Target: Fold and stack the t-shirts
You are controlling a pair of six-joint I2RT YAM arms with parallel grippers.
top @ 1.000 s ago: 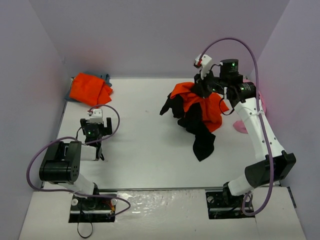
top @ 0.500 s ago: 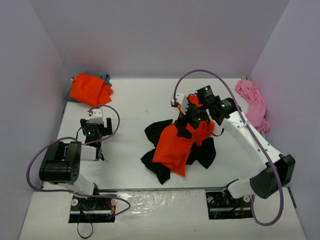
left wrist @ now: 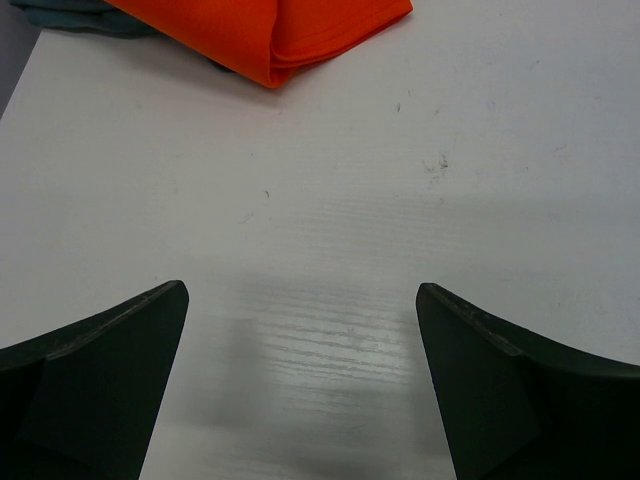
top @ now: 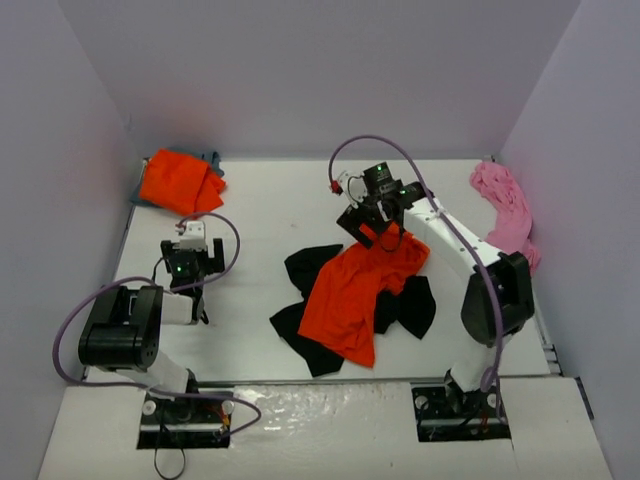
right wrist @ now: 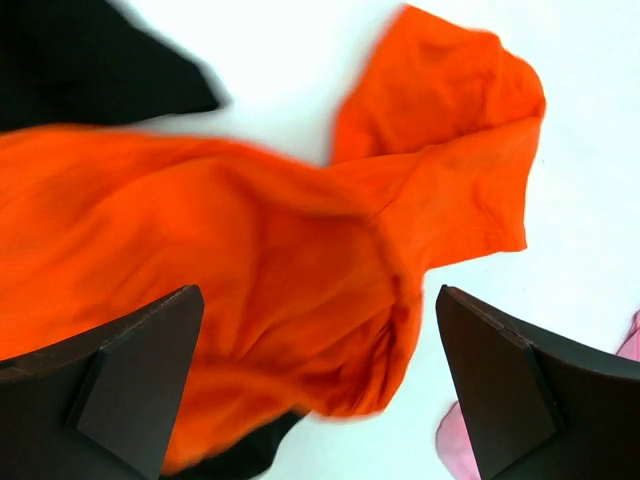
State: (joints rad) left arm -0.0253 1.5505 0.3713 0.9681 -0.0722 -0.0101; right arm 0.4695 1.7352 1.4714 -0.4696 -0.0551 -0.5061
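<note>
A bright orange t-shirt [top: 352,292] lies spread and crumpled over a black t-shirt [top: 302,268] in the middle of the table. My right gripper [top: 372,226] hovers over the orange shirt's far end, open. In the right wrist view the orange cloth [right wrist: 250,230] lies below the wide jaws of that gripper [right wrist: 320,370], with nothing pinched, and black cloth [right wrist: 90,60] shows at top left. A second orange t-shirt [top: 178,180] sits folded at the back left on a blue-grey one [top: 213,157]. The pink t-shirt [top: 505,205] is bunched by the right wall. My left gripper [top: 189,268] rests open over bare table.
The purple walls close in the table on the left, back and right. In the left wrist view the folded orange shirt [left wrist: 290,30] lies just ahead of the open left gripper [left wrist: 300,370], on the white tabletop [left wrist: 330,200]. A pink edge [right wrist: 455,445] shows beside the right finger.
My right gripper carried the orange and black shirts from the back right to the middle, opened and let them drop, then moved down toward them. The left arm stayed still.
</note>
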